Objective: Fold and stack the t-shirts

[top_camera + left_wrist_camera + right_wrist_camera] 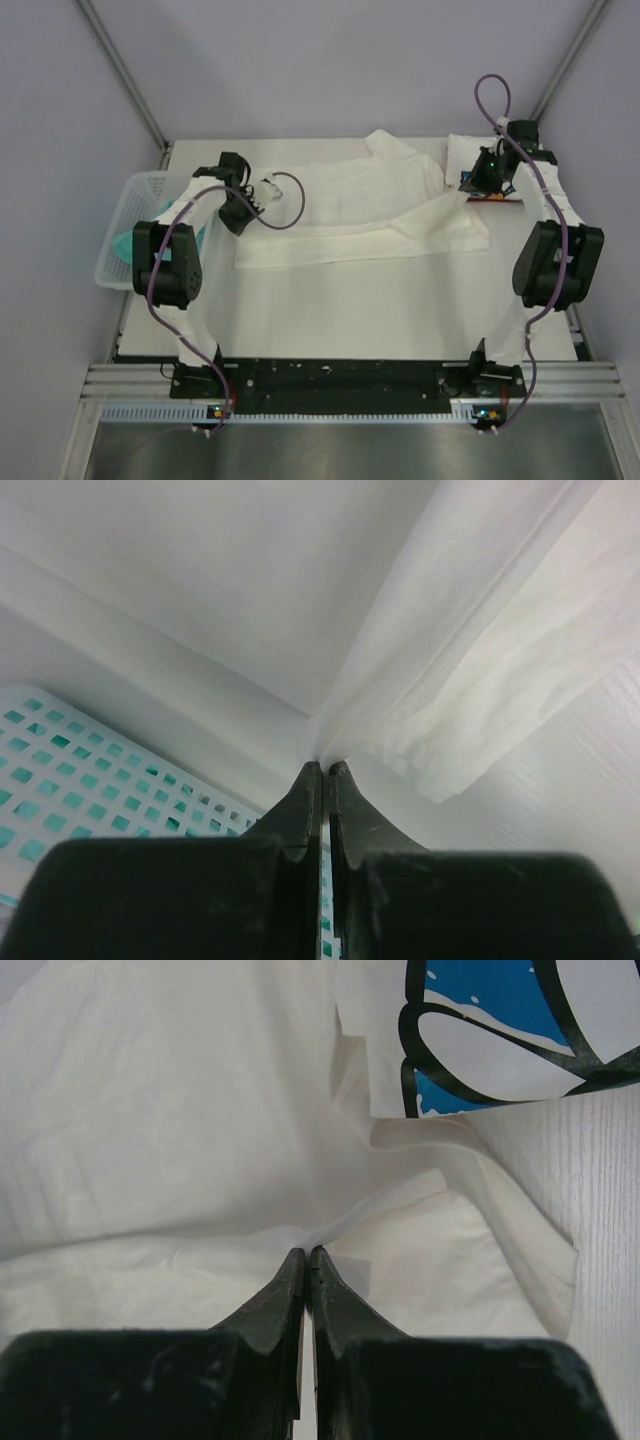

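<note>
Lavender-grey walls [300, 60] enclose a white table [350, 300].

**Progress**
1. One t-shirt appears finished: a folded blue-print t-shirt [460, 150] [480, 1020] lies at the far right corner of the table.
2. The large white t-shirt [350, 210] [150, 1110] [500, 660] is in hand. It is spread along the far half of the table, with one layer already turned over near its right end. No print shows on the upper side.
3. A teal t-shirt [122, 245] is not yet started. It lies in the white mesh basket [135, 200] [60, 780] at the left edge of the table.

**Grippers**
- Left gripper [265, 190] [325, 770]: jaws clenched on the left edge of the large white t-shirt. The cloth pulls taut from the tips.
- Right gripper [472, 183] [308, 1252]: jaws clenched, apparently pinching a fold at the right end of the same shirt.

**Obstructions**
- The folded blue-print t-shirt lies just beside the right-hand grasp, so a fold made here could drag it.
- The basket stands close to the left arm.
</note>
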Robot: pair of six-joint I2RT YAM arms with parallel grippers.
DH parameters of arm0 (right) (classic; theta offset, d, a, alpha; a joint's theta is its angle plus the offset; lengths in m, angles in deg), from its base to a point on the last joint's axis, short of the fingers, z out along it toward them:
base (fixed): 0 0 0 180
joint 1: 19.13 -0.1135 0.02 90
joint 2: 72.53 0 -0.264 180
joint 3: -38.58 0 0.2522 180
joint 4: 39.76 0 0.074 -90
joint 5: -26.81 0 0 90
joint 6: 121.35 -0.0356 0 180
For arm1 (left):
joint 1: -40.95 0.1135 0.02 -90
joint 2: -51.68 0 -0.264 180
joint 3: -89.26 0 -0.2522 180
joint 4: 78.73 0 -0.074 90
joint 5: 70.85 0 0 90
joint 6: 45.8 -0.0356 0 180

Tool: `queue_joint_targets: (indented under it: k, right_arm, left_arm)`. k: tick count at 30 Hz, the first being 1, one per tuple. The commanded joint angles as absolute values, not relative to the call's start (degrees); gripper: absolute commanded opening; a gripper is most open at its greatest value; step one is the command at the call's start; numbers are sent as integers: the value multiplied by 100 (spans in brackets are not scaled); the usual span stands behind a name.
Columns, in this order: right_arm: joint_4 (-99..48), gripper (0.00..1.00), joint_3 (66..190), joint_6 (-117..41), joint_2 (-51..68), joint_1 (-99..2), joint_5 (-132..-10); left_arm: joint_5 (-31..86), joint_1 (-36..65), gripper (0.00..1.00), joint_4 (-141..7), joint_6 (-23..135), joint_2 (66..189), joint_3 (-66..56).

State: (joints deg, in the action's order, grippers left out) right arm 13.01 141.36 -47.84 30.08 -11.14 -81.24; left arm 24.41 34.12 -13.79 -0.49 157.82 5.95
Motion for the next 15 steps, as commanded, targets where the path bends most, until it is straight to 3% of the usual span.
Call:
queue_joint_targets:
  k: [1,9,15]
  right_arm:
    - [1153,0,14542,-4708,3100,-1210,-7893]
    - [1582,0,14323,-4901,2847,-1210,-7146]
    - [1900,0,12962,-5199,830,-1210,-6882]
  left_arm:
    - [2197,3435,0,-1584,95,15793,748]
    - [2135,3435,0,-1646,148,15794,801]
    - [2442,3435,0,-1321,-1,14978,529]
